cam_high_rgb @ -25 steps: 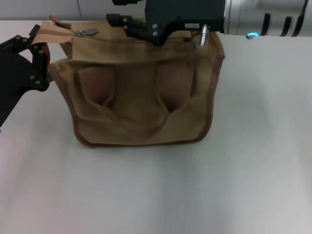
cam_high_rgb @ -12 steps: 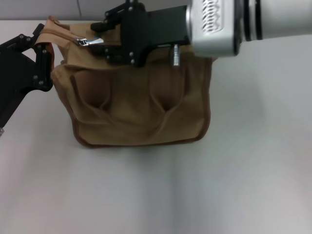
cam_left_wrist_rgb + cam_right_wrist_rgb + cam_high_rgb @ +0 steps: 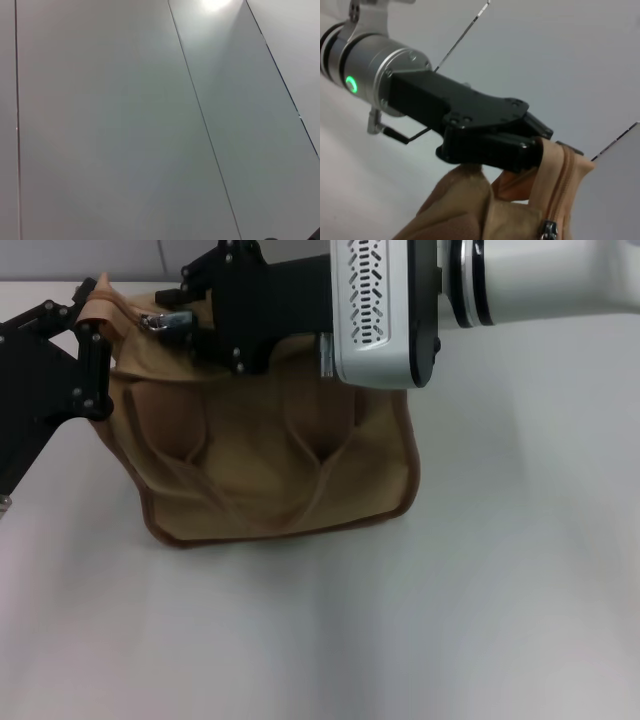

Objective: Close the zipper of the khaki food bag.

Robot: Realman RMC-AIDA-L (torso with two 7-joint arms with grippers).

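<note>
The right gripper (image 3: 170, 320) reaches across the khaki food bag (image 3: 270, 460) and blocks its top, the left gripper (image 3: 88, 350) clamps the bag's end just beyond it, closing that side, while bare tabletop (image 3: 480, 570) lies free below and behind the right gripper.

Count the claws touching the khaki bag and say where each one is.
2. The left claw pinches the khaki food bag's top corner on the robot's left. The right claw sits over the top seam at the zipper's silver pull tab.
</note>
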